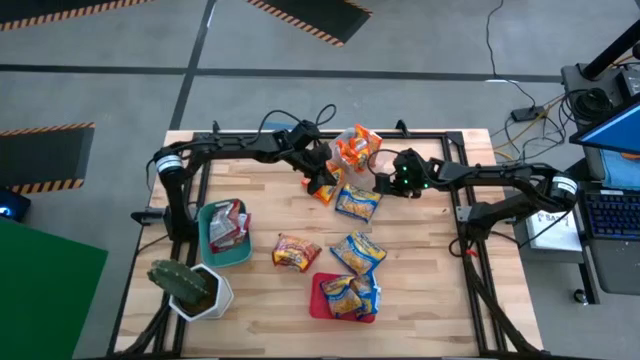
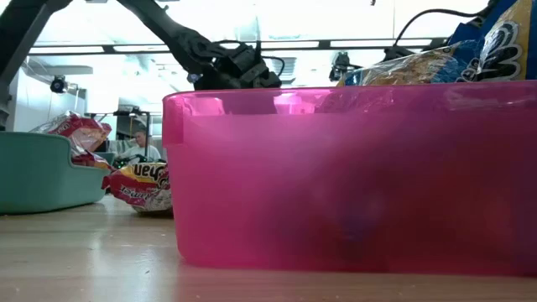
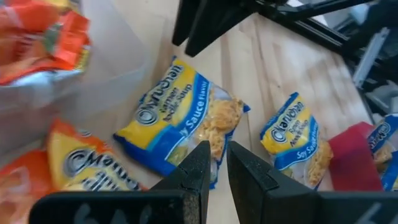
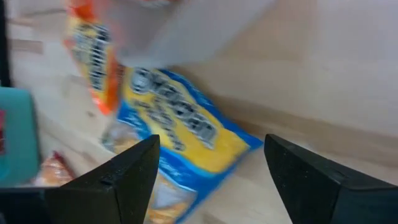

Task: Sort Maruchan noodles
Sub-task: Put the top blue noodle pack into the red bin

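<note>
The blue-and-yellow packet lies flat on the table, just below the right gripper, whose fingers stand wide apart with nothing between them; the right wrist view shows that packet between and beyond the spread fingers. Just beside it, under the left gripper, lies an orange packet. The left gripper's fingers are nearly together, a thin gap between them, nothing clamped. Behind both grippers stands the clear bin with orange packets inside. Nearer the table's front edge from the grippers, a second blue-and-yellow packet lies loose, with the red bin beyond it holding more of that kind. To the left gripper's near side lie a red-and-yellow packet and the teal bin with a silver-red packet inside. A cactus stands at the corner.
</note>
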Available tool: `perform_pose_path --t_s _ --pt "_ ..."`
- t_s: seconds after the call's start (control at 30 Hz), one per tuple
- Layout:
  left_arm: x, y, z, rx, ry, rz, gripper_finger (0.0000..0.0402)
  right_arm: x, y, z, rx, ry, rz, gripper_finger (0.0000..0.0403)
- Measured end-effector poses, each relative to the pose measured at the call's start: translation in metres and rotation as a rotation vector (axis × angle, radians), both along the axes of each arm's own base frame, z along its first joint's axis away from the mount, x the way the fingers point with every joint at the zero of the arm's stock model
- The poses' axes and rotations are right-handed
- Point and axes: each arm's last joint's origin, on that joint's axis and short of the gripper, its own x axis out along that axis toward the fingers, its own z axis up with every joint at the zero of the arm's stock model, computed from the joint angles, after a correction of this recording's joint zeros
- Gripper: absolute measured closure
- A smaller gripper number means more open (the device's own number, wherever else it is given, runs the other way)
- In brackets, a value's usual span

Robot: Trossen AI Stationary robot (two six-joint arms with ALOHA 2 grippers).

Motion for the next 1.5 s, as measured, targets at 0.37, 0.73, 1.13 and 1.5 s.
perform_pose_path --t_s 0.37,0.73,1.13,1.5 --pt "0.006 0.002 -0.023 -0.065 0.039 -0.007 0.0365 -0.003 0.011 -0.012 0.056 -0.011 -0.016 0.0122" --pt "0.018 0.001 -0.05 -0.07 0.04 -0.018 0.0365 -0.003 0.011 -0.012 0.051 -0.004 -0.045 0.012" --pt "0.032 -0.012 -0.07 -0.054 0.039 -0.034 0.0365 -0.002 0.013 -0.012 0.07 -0.007 -0.051 0.0119" --pt "0.031 -0.012 -0.075 -0.062 0.066 -0.022 0.0365 0.001 0.016 -0.011 0.072 -0.039 -0.042 0.0119"
